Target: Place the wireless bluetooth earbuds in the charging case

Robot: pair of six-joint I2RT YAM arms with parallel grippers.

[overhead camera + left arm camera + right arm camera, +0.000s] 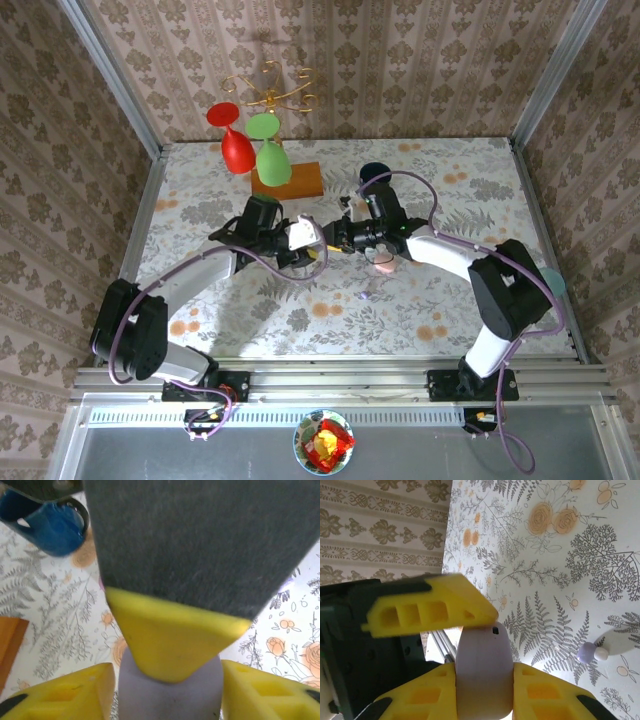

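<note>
**Both grippers meet on one charging case; an earbud lies loose on the table**

Above the middle of the floral table (560, 570), the two arms meet at a lavender charging case (482, 650).

The right gripper (484, 670) has the case. Its two yellow fingers press against opposite sides of the oval shell, with the jaws narrowed to the shell's width.

The left gripper (169, 690) flanks the same case from the other direction, one finger close on each side. The wrist view does not settle whether those fingers are pressing or just clear of the shell. One right-gripper finger lies across the top of the case there.

No opening faces any camera, so the case's contents cannot be told.

One earbud (592, 653), lavender with a white tip, lies on the table, well apart from the case and outside it.

A blue mug (55, 525) stands farther back, and its contents are unclear. A small bowl (323, 443) in front of the arm bases holds red and yellow pieces.
</note>
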